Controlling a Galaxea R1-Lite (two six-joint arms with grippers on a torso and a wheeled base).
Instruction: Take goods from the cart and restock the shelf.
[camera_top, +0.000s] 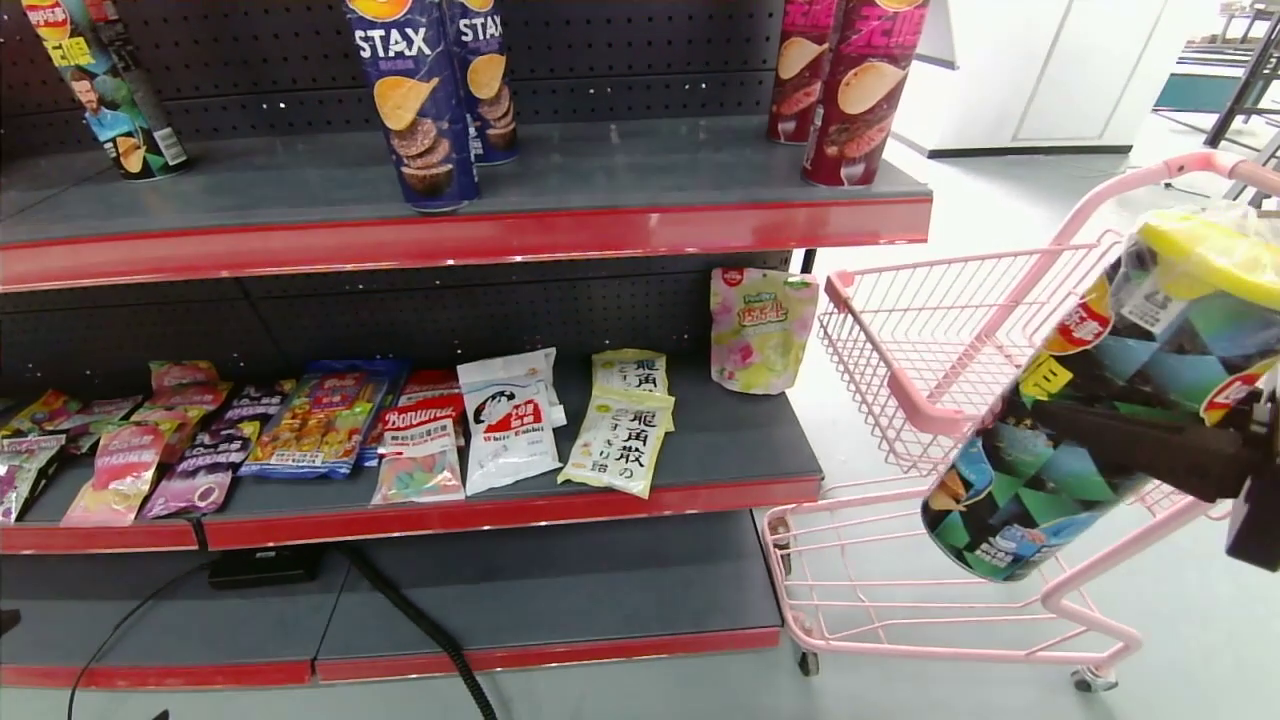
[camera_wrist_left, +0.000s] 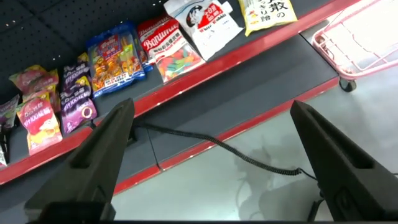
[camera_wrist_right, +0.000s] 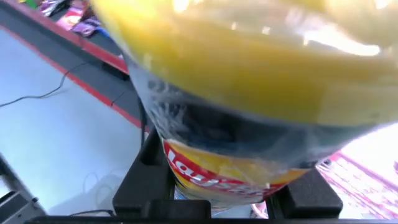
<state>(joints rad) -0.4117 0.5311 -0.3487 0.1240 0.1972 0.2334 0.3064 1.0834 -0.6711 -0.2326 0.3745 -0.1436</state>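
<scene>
Plainly, the shelf (camera_top: 600, 190) has a bare gap on its top board between the blue cans (camera_top: 420, 100) and the maroon cans (camera_top: 850, 90); a wide swing could topple either. Over the pink cart (camera_top: 900, 330), the tilted chip can (camera_top: 1080, 420) sits clamped in the right pincer (camera_wrist_right: 227, 193) and might slip. The left pincer (camera_wrist_left: 211, 162) hangs wide open, holding nothing.

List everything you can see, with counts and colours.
shelf: one, grey with red edges, ahead
chip cans: five, two blue, two maroon, one green-patterned, top level
snack bags: many, mixed colours, middle level
cables: two, black, bottom level
cart: one, pink, beside the shelf's right end
held can: one, green-blue pattern with yellow lid, before the cart
left claw: one, black, open, low before the shelf
right claw: one, black, shut on held can
</scene>
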